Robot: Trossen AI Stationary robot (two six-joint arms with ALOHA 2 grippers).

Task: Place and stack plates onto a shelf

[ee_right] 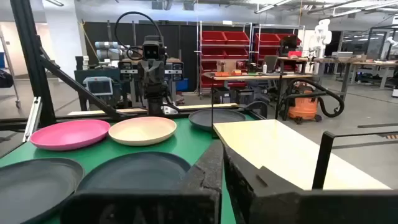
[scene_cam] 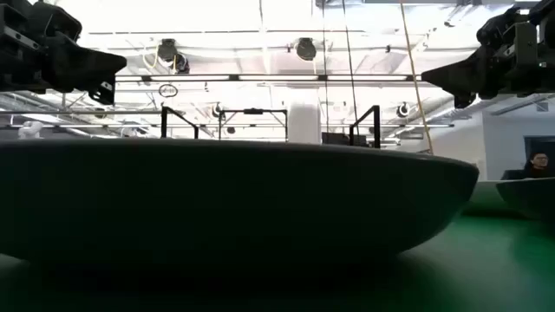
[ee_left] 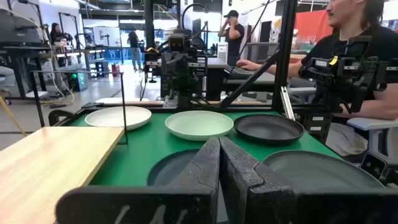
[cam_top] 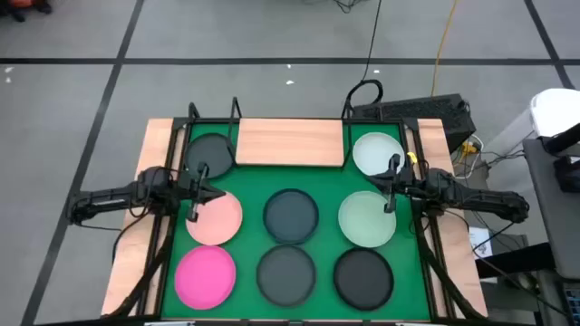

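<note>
**Both grippers closed and empty above a mat of eight plates**

The left gripper (cam_top: 201,181) hangs over the left side of the large green mat (cam_top: 249,195), between the round dark grey plate at the back left (cam_top: 209,150) and the round pale pink plate (cam_top: 216,219). In its own wrist view its two dark fingers (ee_left: 239,171) press together with nothing between them. The right gripper (cam_top: 390,184) hangs on the opposite side, between the round white plate (cam_top: 375,152) and the round pale green plate (cam_top: 365,220); its fingers (ee_right: 205,174) likewise meet and grip nothing.

The small light-wood rectangular shelf (cam_top: 290,142) on black wire supports stands at the back centre of the mat, between the back-left dark plate and the white plate, and its board is bare. All plates lie flat and single on the mat: a dark grey plate in the middle (cam_top: 291,215), a round hot pink plate at the front left (cam_top: 206,276), a dark grey plate at the front centre (cam_top: 286,273) and another at the front right (cam_top: 363,275). In the low view one dark plate (scene_cam: 234,199) fills most of the frame
</note>
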